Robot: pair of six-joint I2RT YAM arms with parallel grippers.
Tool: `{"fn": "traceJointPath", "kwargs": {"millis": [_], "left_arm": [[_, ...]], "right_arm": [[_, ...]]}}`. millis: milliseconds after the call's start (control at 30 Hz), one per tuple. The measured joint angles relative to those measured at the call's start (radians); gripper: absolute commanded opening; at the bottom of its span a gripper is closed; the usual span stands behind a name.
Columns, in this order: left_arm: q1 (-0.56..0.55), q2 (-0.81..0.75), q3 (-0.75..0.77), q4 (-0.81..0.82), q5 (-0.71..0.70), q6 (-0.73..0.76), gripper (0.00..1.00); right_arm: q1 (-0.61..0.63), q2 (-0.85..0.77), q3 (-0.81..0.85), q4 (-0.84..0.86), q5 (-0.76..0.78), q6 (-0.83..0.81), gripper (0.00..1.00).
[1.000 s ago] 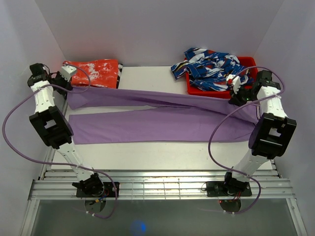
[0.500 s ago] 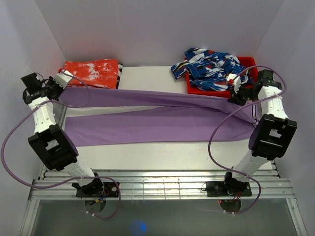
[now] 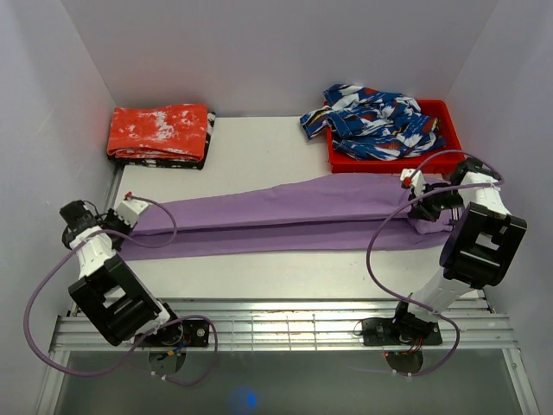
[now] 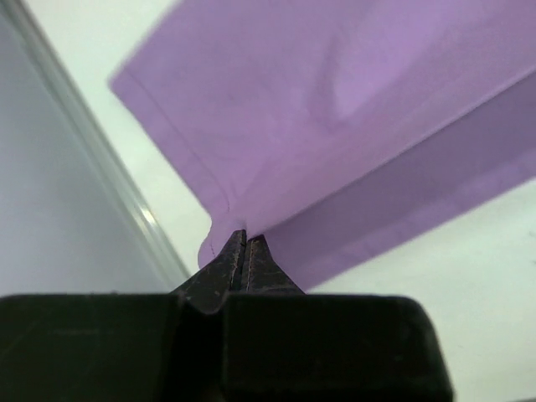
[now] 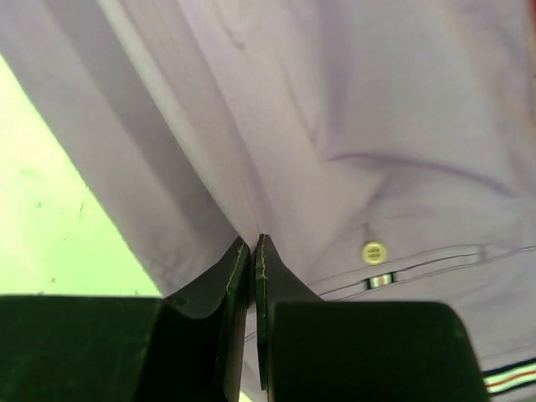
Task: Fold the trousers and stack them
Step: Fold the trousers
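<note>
The lilac-purple trousers (image 3: 285, 214) lie lengthwise across the table, one leg held over the other. My left gripper (image 3: 131, 210) is shut on the leg hem at the left end; in the left wrist view the gripper (image 4: 244, 237) pinches the hem corner of the trousers (image 4: 335, 109). My right gripper (image 3: 413, 197) is shut on the waist end at the right. In the right wrist view the gripper (image 5: 252, 243) pinches a fold of the trousers (image 5: 335, 126) next to a pale button (image 5: 373, 252) and striped waistband trim (image 5: 507, 378).
A red tray (image 3: 439, 113) at the back right holds a blue-white-red patterned garment (image 3: 371, 121). A folded red-orange cloth with white blotches (image 3: 160, 131) lies at the back left. The table's left rail (image 4: 92, 159) runs close beside my left gripper.
Both grippers have drawn the raised upper leg toward the near side and are lowering it onto the other leg. The left arm has swung well forward along the left edge.
</note>
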Motion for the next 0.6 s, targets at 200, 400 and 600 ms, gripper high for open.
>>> {"fn": "traceJointPath", "kwargs": {"millis": [200, 400, 600], "left_arm": [[0.007, -0.008, -0.128, -0.059, -0.079, 0.054, 0.00], [0.007, 0.108, -0.113, -0.067, -0.127, 0.061, 0.00], [0.007, 0.267, 0.050, -0.117, -0.117, -0.045, 0.03]], "right_arm": [[-0.039, 0.000, -0.061, -0.004, 0.072, -0.076, 0.08], [-0.037, 0.001, -0.075, -0.013, 0.082, -0.102, 0.08], [-0.008, 0.001, -0.131, -0.016, 0.101, -0.102, 0.14]]}}
